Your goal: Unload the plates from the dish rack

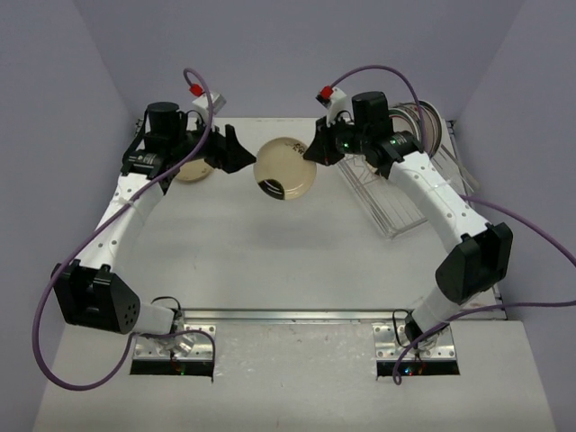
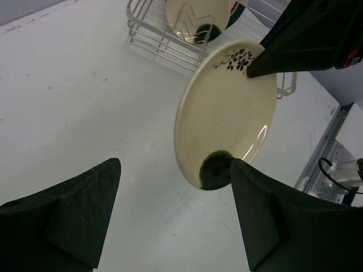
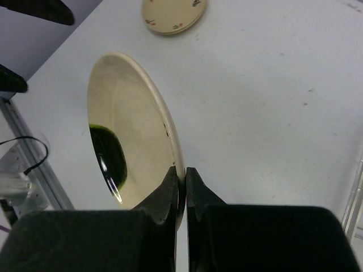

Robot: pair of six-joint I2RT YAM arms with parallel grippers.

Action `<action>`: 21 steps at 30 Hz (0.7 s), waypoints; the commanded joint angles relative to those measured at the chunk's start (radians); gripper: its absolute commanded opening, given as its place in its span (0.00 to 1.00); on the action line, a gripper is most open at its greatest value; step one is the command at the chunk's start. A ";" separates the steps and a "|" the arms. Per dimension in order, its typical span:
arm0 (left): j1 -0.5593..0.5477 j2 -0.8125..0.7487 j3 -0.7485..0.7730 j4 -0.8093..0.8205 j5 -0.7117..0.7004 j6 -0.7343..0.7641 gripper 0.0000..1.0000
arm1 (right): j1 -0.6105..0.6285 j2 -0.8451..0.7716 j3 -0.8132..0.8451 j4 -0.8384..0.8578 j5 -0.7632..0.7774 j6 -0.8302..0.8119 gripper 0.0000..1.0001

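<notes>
Right wrist view: the right gripper (image 3: 185,173) pinches 1 cream plate (image 3: 130,141) by its rim only; it could slip before the wide-open left gripper (image 2: 174,187) closes.

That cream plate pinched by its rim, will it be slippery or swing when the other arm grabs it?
Probably slippery: the cream plate shows shiny glaze highlights. It looks rigid, so no bending, but the right tool pinches only its rim, so it may pivot. Looks ceramic, so likely breakable if dropped.

White table (image 1: 270,261) carries dish rack (image 1: 396,202), 1 plate (image 3: 173,16).
</notes>
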State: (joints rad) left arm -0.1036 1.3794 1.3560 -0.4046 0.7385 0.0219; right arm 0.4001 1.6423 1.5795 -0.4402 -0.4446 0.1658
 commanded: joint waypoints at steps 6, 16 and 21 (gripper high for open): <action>-0.093 0.048 0.038 -0.044 -0.047 0.044 0.62 | 0.033 -0.019 0.037 0.070 -0.094 0.084 0.00; -0.090 0.063 0.032 -0.023 -0.036 0.010 0.00 | 0.039 -0.013 0.027 0.065 -0.068 0.090 0.16; 0.009 0.080 0.019 0.024 -0.031 -0.062 0.00 | 0.036 -0.022 0.010 0.052 0.044 0.084 0.85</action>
State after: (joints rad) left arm -0.1875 1.4495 1.3560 -0.4601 0.6912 0.0247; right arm 0.4347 1.6444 1.5795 -0.4229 -0.4914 0.2463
